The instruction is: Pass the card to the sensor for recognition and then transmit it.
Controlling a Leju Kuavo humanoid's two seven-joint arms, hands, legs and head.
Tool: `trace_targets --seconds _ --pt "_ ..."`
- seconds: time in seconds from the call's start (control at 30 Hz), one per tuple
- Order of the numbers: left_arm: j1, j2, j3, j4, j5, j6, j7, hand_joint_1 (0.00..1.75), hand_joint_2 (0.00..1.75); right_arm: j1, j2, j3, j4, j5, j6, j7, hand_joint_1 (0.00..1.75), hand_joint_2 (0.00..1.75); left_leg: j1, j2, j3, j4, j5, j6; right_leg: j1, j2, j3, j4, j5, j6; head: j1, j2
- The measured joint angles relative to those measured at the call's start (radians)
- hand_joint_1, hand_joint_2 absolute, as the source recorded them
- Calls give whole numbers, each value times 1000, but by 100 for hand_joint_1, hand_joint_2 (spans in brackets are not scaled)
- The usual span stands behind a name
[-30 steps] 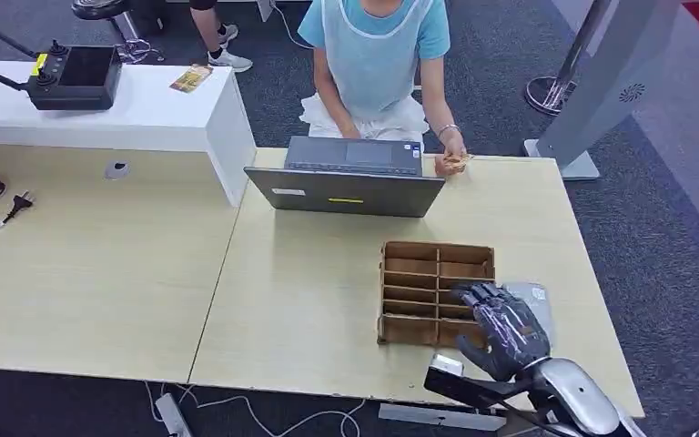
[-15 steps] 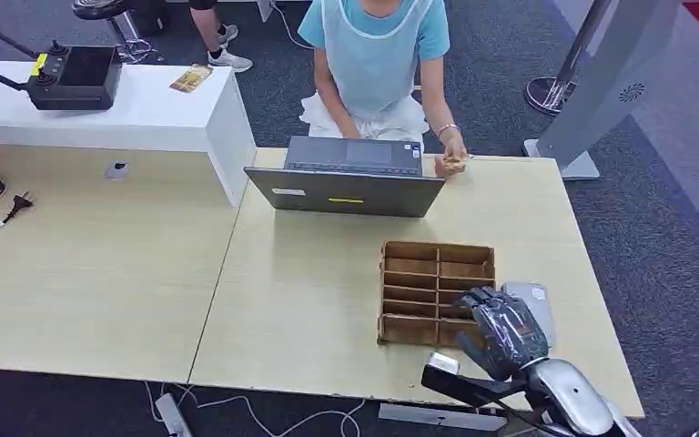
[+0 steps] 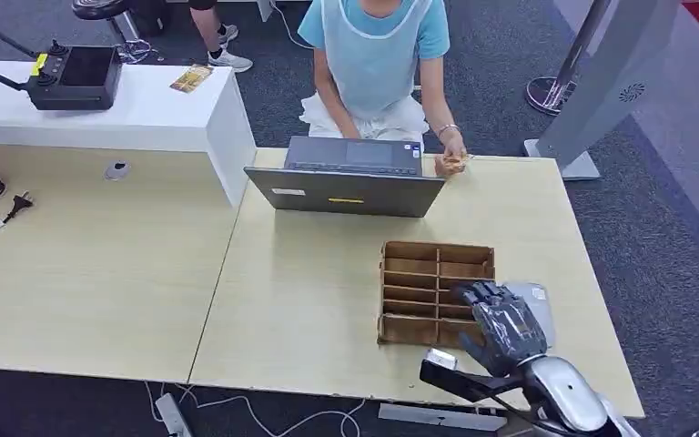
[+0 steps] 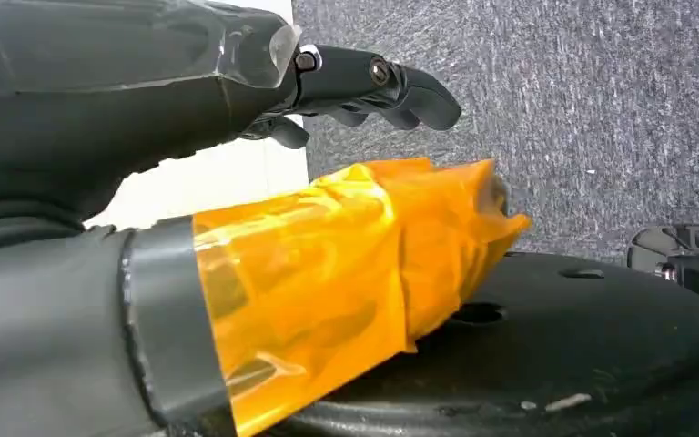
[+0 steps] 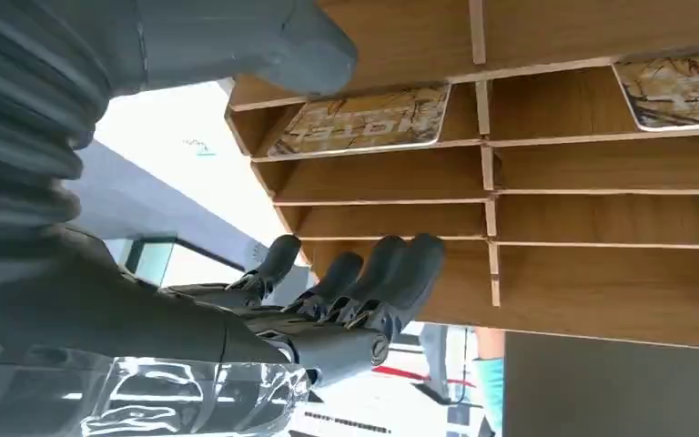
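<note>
A wooden card box (image 3: 437, 253) with several slots stands on the pale table (image 3: 309, 291). My right hand (image 3: 502, 328) hovers over its near right corner, fingers spread and holding nothing. The right wrist view shows my right hand (image 5: 200, 337) with its fingers (image 5: 391, 264) just off the slot edges. Two patterned cards (image 5: 364, 123) (image 5: 683, 86) lie in slots farther along. A flat grey sensor (image 3: 537, 296) lies beside the box, partly hidden by my hand. My left hand (image 4: 146, 100) hangs over the carpet with an orange-taped thumb (image 4: 355, 264) and holds nothing.
A person sits at the table's far side behind a grey laptop (image 3: 346, 189), holding a card (image 3: 455, 163) at the table edge. A white counter (image 3: 146, 109) with a black controller stands at the back left. The table's right edge lies close to my arm.
My right hand has edged slightly toward the box. The person and the things on the table have stayed put.
</note>
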Motion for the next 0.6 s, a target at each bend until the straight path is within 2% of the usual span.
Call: trace_targets --seconds 0.03,0.07,0.1,0.13,0.2,0.6 --pt "0 0 0 0 0 0 0 0 0 -1 1 1 2 1 0 0 84 175 0 0 0 0 0 0 0 0 0 0 0 0 0 0" --pt "0 0 0 0 0 0 0 0 0 -2 2 2 4 3 0 0 101 175 0 0 0 0 0 0 0 0 0 0 0 0 0 0" --pt "0 0 0 0 -1 0 0 0 0 -3 3 2 5 5 0 0 126 175 0 0 0 0 0 0 0 0 0 0 0 0 0 0" --pt "0 0 0 0 -2 0 0 0 0 -4 3 3 5 9 -1 0 131 175 0 0 0 0 0 0 0 0 0 0 0 0 0 0" --pt "0 0 0 0 -2 -1 0 0 0 -7 4 3 7 11 -2 0 138 175 0 0 0 0 0 0 0 0 0 0 0 0 0 0" --pt "0 0 0 0 2 -1 0 0 0 -15 16 3 12 18 -13 1 150 175 0 0 0 0 0 0 0 0 0 0 0 0 0 0"
